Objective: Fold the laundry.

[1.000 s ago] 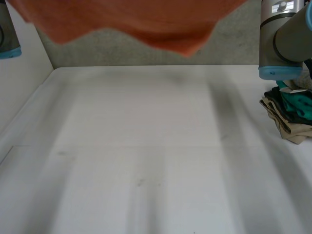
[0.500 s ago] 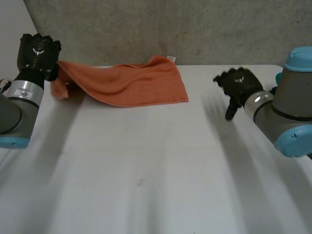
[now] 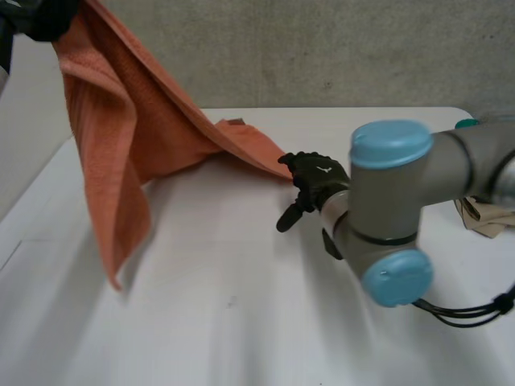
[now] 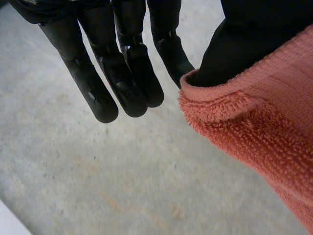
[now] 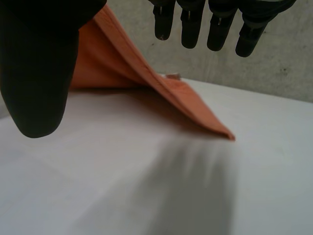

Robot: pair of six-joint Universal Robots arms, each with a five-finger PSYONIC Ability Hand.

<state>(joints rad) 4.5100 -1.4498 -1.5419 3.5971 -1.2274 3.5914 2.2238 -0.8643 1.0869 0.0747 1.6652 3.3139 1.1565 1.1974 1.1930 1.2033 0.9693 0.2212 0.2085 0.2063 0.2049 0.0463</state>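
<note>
The left hand [image 3: 36, 16] is high over the far left corner of the worktop [image 3: 241, 322]. It pinches the orange towel [image 3: 121, 137] at its thumb, and its other fingers are straight. The towel hangs down, with one corner lying on the worktop. The right hand [image 3: 312, 181] is just beside that corner, fingers loose, holding nothing.

I am seeing my left hand [image 3: 39, 16] holding the orange towel [image 3: 113, 153] up high, its far corner lying on the table [image 3: 241, 322] beside my right hand [image 3: 310, 178].
</note>
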